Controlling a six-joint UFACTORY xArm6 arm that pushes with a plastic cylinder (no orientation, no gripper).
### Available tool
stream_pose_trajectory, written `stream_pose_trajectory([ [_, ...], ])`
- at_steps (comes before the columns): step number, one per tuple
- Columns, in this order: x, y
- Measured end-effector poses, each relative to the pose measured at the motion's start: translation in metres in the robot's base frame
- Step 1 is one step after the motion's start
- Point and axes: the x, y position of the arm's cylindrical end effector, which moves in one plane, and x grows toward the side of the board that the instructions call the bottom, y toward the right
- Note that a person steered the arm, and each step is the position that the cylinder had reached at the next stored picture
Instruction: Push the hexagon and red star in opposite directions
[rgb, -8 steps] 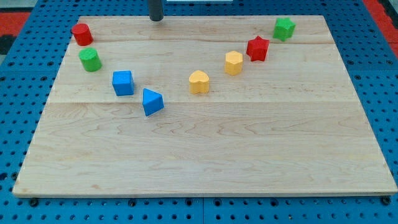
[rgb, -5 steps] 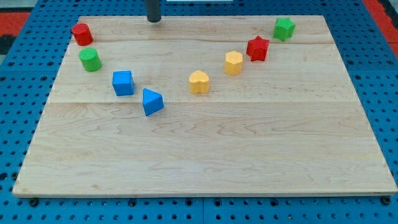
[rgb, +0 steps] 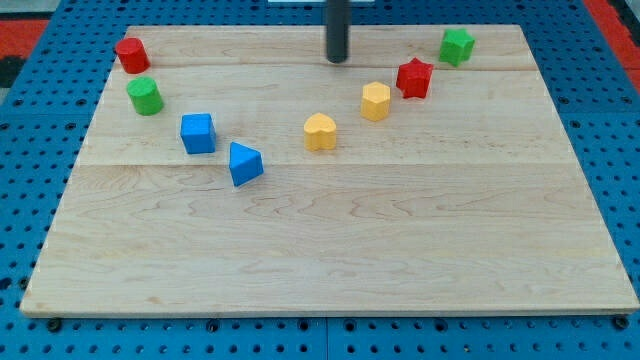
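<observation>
Wooden table (rgb: 330, 250) on a blue pegboard (rgb: 20, 200) carried scattered blocks.
My tip (rgb: 337, 60), a bare rod with no end effector jaws, stood up-left of the yellow hexagon (rgb: 376, 101); the red star (rgb: 414, 78) nearly touched it, the pair's line rising rightward.

The rod's tip (rgb: 337, 60) rests on the wooden board (rgb: 330, 240) near the view's top edge, touching no block. The yellow hexagon (rgb: 376, 101) sits just down and to the view's right of the tip, with the red star (rgb: 414, 77) beyond it, close beside it. The yellow heart (rgb: 320, 131) lies below the tip. The green star (rgb: 457, 46) is farther to the tip's right.
</observation>
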Motion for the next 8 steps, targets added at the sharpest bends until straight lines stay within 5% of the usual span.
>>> stream_pose_trajectory([
  [1,0.033,0.058],
  [3,0.088,0.047],
  [5,0.005,-0.131],
  [8,-0.044,-0.157],
])
